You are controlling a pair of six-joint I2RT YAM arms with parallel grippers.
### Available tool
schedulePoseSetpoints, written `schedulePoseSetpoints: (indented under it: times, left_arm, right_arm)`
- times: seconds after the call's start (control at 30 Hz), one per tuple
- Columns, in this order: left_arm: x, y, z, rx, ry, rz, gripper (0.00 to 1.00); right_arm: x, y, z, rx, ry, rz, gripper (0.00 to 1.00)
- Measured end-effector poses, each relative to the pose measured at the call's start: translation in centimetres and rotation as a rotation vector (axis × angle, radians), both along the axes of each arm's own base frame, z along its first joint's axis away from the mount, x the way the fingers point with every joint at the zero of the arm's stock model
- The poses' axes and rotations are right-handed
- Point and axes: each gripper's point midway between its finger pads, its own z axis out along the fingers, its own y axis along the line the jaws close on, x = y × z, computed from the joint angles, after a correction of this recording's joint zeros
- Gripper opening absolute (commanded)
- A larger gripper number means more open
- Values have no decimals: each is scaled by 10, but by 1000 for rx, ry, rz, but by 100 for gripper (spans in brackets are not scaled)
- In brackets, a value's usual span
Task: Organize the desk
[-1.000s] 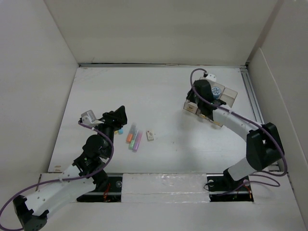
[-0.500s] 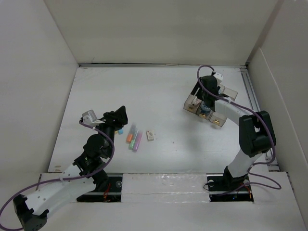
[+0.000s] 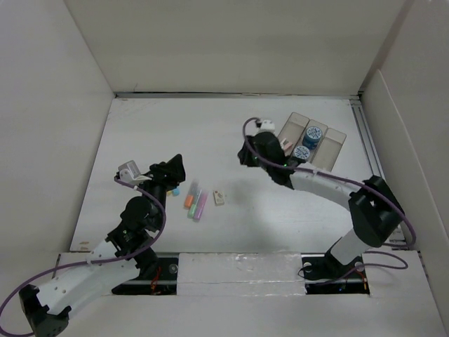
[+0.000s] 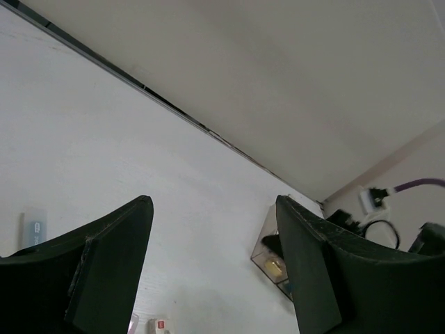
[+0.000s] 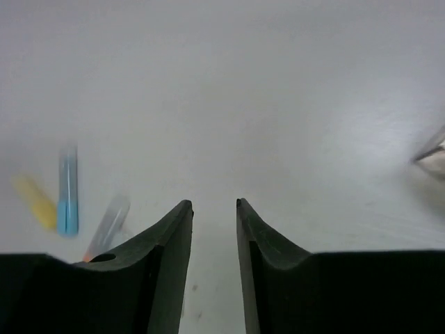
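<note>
The desk (image 3: 231,133) is a white plank tabletop with white walls around it. Several coloured markers (image 3: 193,201) lie left of centre, with a small white block (image 3: 219,197) beside them. My left gripper (image 3: 175,166) is open and empty just left of the markers; in its wrist view (image 4: 212,202) the jaws stand wide apart. My right gripper (image 3: 247,156) hovers over the middle of the desk, between the block and the tray. Its jaws (image 5: 214,203) are narrowly apart with nothing between them. Blurred blue (image 5: 67,191) and yellow (image 5: 35,202) markers lie ahead to its left.
A clear three-compartment tray (image 3: 335,144) sits at the back right and holds two blue round items (image 3: 313,133). The left wrist view also shows the tray (image 4: 268,254). A metal rail (image 3: 368,140) runs along the right wall.
My right arm has swung left from over the tray to the middle of the desk, uncovering the tray and its two blue items. The left arm has not moved.
</note>
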Motion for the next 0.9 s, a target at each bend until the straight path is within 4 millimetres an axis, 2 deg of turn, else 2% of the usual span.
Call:
schedulePoseSetpoints:
  times: [0.03, 0.07, 0.1, 0.2, 0.27, 0.33, 0.53, 0.7, 0.8, 0.83, 0.9]
  left_arm:
    - [0, 0, 1, -2, -2, 1, 67]
    - [-1, 1, 2, -6, -5, 0, 67]
    - [-1, 1, 2, -8, -6, 1, 67]
    - [-1, 1, 2, -8, -7, 1, 67]
    - [-1, 1, 2, -6, -5, 1, 67]
    - [-1, 1, 1, -5, -4, 1, 67]
    - [-1, 2, 2, -8, -7, 1, 67]
    - [-2, 3, 4, -14, -11, 2, 67]
    - [-2, 3, 4, -14, -12, 4, 67]
    - [-2, 3, 4, -15, -12, 5, 67]
    - [-2, 3, 4, -14, -11, 5, 67]
  right_arm:
    - [-16, 21, -10, -19, 19, 61, 50]
    - [-33, 40, -22, -38, 40, 117, 65]
    - [-48, 56, -32, -53, 61, 165, 70]
    - [-93, 91, -65, -129, 122, 290, 74]
    - [-110, 99, -80, -161, 157, 328, 74]
    - [-118, 101, -93, -183, 185, 339, 72]
    - [-124, 101, -119, -216, 240, 333, 68]
    - [-134, 106, -131, -241, 262, 349, 65]
    - [-135, 115, -131, -239, 258, 357, 52]
    - [-135, 117, -132, -242, 256, 359, 42]
    - [-132, 119, -133, -244, 252, 349, 32]
